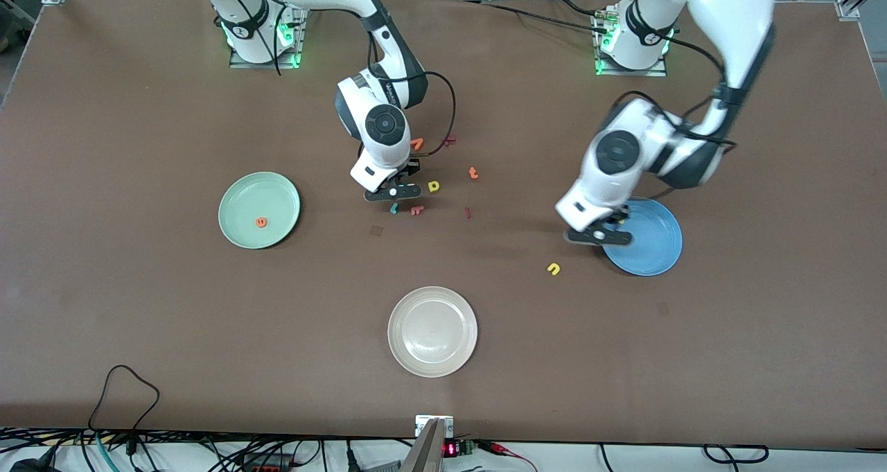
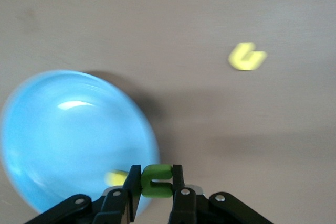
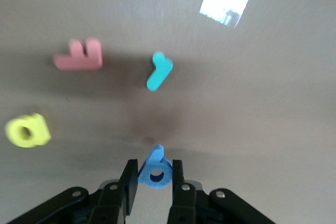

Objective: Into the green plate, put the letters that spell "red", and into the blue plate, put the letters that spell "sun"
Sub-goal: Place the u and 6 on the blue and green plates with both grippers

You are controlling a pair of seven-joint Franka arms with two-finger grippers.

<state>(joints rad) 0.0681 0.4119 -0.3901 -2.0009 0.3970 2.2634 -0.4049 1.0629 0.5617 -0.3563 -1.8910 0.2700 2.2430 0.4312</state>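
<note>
My left gripper (image 1: 599, 236) hangs over the rim of the blue plate (image 1: 655, 243), shut on the green "n" (image 2: 156, 180). A yellow "s" (image 2: 116, 178) lies in that plate. The yellow "u" (image 1: 553, 269) rests on the table beside the plate, nearer the camera. My right gripper (image 1: 393, 193) hovers above the letter cluster, shut on the blue "d" (image 3: 155, 172). Under it lies the teal "r" (image 1: 393, 208). The orange "e" (image 1: 261, 222) sits in the green plate (image 1: 242, 195) at the right arm's end.
A pinkish-red letter (image 1: 416, 210), a yellow "d/p" (image 1: 434, 186), an orange "t" (image 1: 473, 173) and a dark red piece (image 1: 468, 213) lie mid-table. Two more letters (image 1: 416, 143) sit farther back. An off-white plate (image 1: 432, 330) stands nearest the camera.
</note>
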